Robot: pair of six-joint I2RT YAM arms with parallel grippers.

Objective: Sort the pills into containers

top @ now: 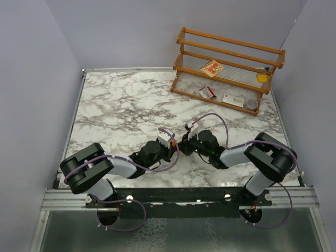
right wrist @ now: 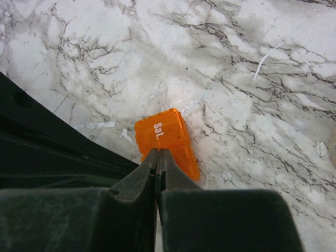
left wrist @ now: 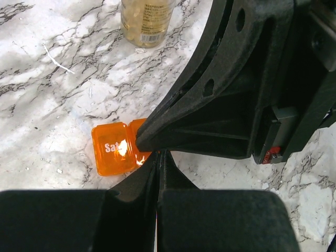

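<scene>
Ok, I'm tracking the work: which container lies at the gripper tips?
The orange box marked Sat, at the tips of the left gripper and right gripper; the clear jar stands apart.

My left arm [top: 113, 167]: elbow folded low, forearm reaching inward. My right arm [top: 252, 152]: mirrored, reaching inward. My left gripper [left wrist: 159, 155]: jaws pressed together, angled down. My right gripper [right wrist: 159, 152]: likewise closed, tip just beside the left's.
</scene>
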